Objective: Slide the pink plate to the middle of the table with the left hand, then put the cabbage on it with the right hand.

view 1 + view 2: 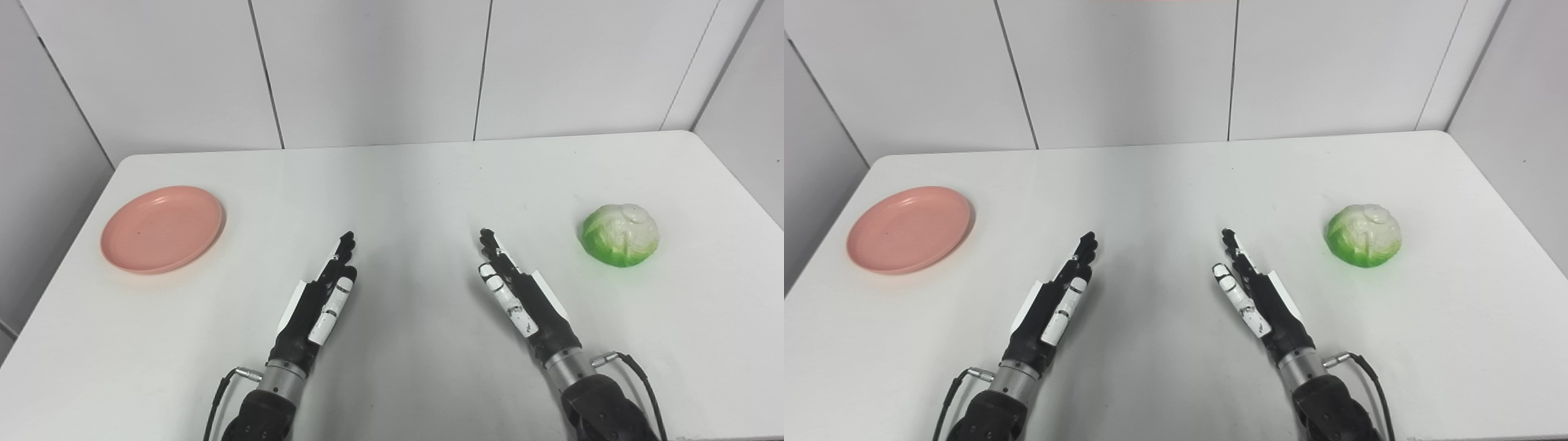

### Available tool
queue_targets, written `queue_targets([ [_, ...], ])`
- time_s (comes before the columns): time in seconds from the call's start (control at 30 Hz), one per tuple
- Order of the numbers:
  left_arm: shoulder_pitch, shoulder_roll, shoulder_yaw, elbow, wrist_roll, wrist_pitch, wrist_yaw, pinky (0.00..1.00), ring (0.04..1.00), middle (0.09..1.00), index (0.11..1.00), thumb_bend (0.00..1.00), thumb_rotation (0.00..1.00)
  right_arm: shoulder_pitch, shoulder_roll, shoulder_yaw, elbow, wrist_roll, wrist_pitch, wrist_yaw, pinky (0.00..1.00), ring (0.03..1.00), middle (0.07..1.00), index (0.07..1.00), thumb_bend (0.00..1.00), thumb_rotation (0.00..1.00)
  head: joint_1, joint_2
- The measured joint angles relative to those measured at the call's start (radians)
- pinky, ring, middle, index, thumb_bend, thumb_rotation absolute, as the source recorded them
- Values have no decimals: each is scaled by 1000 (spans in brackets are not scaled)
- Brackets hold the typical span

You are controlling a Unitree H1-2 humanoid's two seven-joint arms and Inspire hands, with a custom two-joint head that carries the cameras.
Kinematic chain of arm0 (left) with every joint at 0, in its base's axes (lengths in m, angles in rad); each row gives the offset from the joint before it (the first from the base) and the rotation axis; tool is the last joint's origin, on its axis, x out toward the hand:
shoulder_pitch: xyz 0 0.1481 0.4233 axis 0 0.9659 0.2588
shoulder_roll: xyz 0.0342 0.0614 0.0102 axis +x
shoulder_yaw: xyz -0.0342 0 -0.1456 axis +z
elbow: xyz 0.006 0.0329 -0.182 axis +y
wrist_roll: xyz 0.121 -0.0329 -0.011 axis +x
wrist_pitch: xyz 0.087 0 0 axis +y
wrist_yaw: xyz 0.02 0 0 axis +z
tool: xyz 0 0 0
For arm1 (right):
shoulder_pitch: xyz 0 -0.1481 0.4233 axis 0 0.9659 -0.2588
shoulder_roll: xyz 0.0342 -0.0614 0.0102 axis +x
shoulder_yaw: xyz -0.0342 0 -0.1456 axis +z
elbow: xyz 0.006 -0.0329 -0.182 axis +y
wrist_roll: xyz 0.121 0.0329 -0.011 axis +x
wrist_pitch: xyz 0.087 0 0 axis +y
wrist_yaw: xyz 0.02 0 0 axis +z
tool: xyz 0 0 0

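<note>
Pink plate (162,228): shallow, bare, far left.
Cabbage (620,235): green-white, right.
Left hand (320,297): fingers straight, holding nothing.
Right hand (518,290): likewise; we think both hover.

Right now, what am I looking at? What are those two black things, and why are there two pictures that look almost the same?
Those black things are a robot's two hands, with fingers and thumbs like yours. The left hand and the right hand reach in from the bottom, because the cameras sit on the robot's head, like eyes. One picture comes from its left eye and one from its right eye, so they show the same scene from spots slightly apart. Both hands are open, fingers stretched out flat, and they hold nothing. They hover near the middle of a white table. On the table's left side lies an empty pink plate. On the right side sits a green and white cabbage. Neither hand touches either one.
</note>
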Motion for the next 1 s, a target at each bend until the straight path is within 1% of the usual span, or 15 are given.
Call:
queue_targets([
  [0.27, 0, -8, 13, 5, -2, -4, 0, 975, 1000, 1000, 1000, 470, 1000, -1, -4, -7, 0, 49, 15, 16, 1000, 1000, 1000, 1000, 348, 1000, 5, 0],
  [0.4, -1, -9, 13, 5, -2, -4, 0, 971, 1000, 1000, 1000, 465, 1000, -3, -7, -7, 0, 51, 20, 18, 1000, 1000, 1000, 1000, 341, 1000, 5, -3],
  [0.53, -1, -10, 15, 5, -1, -4, 0, 976, 1000, 1000, 1000, 468, 1000, -3, -8, -6, 0, 49, 20, 18, 1000, 1000, 1000, 1000, 358, 1000, 6, -5],
  [0.63, -3, -10, 15, 8, 0, -4, 0, 981, 1000, 1000, 1000, 475, 1000, -3, -8, -6, 0, 46, 20, 18, 1000, 1000, 1000, 1000, 360, 1000, 26, -8],
  [0.7, -6, -12, 14, 14, 1, -8, 0, 989, 1000, 1000, 1000, 494, 1000, -3, -11, -7, 1, 46, 20, 18, 1000, 1000, 1000, 1000, 349, 1000, 92, -20],
  [0.73, -7, -13, 14, 20, 1, -11, 0, 994, 1000, 1000, 1000, 503, 1000, -2, -14, -8, 1, 46, 20, 18, 1000, 1000, 1000, 1000, 344, 1000, 98, -23],
  [0.77, -9, -15, 13, 24, 2, -13, 2, 998, 1000, 1000, 1000, 514, 1000, -2, -17, -9, 2, 46, 20, 18, 1000, 1000, 1000, 1000, 331, 1000, 148, -35],
  [0.8, -11, -16, 13, 28, 4, -16, 4, 999, 1000, 1000, 1000, 518, 1000, -2, -20, -10, 3, 48, 20, 19, 1000, 1000, 1000, 1000, 326, 1000, 149, -35],
  [0.83, -13, -18, 13, 31, 9, -19, 7, 1000, 1000, 1000, 1000, 527, 1000, -2, -23, -11, 3, 51, 20, 20, 1000, 1000, 1000, 1000, 313, 1000, 202, -54],
  [0.9, -14, -21, 9, 34, 27, -20, 14, 1000, 1000, 1000, 1000, 541, 1000, -2, -28, -16, 3, 60, 20, 25, 1000, 1000, 1000, 1000, 296, 1000, 202, -54],
  [0.93, -15, -22, 5, 34, 43, -20, 19, 1000, 1000, 1000, 1000, 546, 1000, -2, -32, -20, 4, 72, 19, 32, 1000, 1000, 1000, 1000, 290, 1000, 251, -70],
  [0.97, -16, -23, 1, 35, 52, -18, 23, 1000, 1000, 1000, 1000, 549, 1000, -2, -35, -23, 6, 80, 18, 38, 1000, 1000, 1000, 1000, 285, 1000, 259, -74],
  [1.0, -18, -24, -2, 37, 67, -13, 26, 1000, 1000, 1000, 1000, 551, 1000, -2, -39, -26, 8, 89, 14, 42, 1000, 1000, 1000, 1000, 282, 1000, 305, -93],
])
